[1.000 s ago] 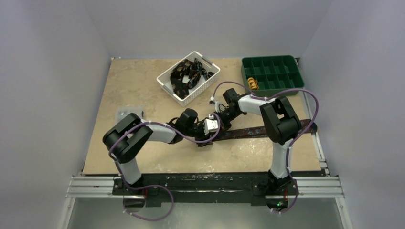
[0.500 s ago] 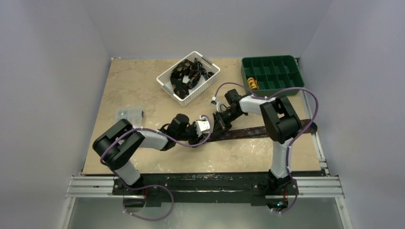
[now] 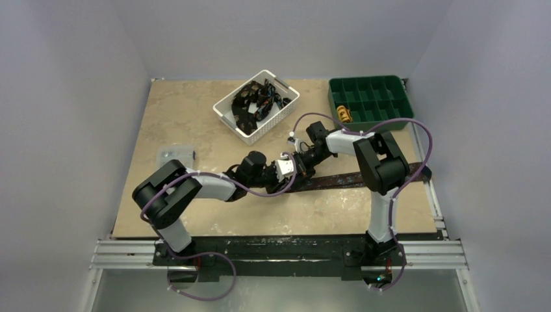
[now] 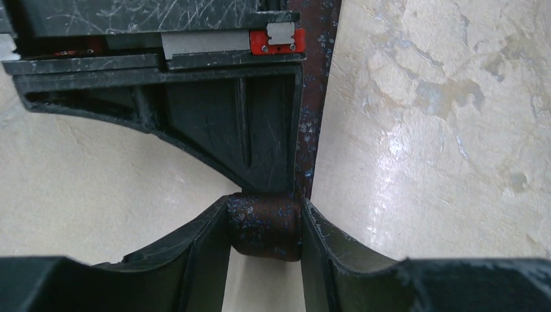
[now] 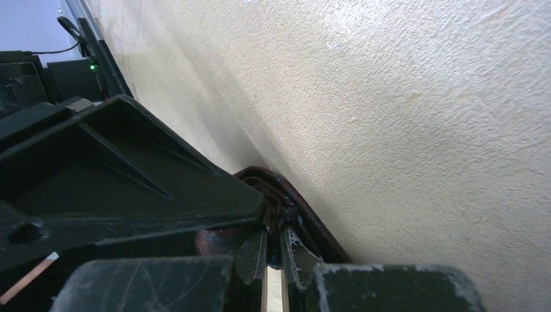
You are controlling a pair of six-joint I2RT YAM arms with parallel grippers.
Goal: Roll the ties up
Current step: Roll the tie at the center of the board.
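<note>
- Left gripper (image 4: 264, 229) is clamped across the rolled end of a long, narrow, dark brown-black fabric necktie (image 3: 334, 180) flecked with pale bluish marks. Its two black fingers (image 4: 201, 253) press the small coil from both sides.
- Right gripper (image 5: 275, 242) meets that coil end-on, its fingers nearly together and nipping the layered edge of the fabric.
- Unrolled length lies flat on the beige stone-patterned tabletop (image 3: 182, 117), stretching rightward beneath the right arm.
- White slotted plastic basket (image 3: 273, 120) at the far side holds a tangle of more dark ties (image 3: 256, 103).
- Green plastic compartment tray (image 3: 367, 79) sits at the far right corner.
</note>
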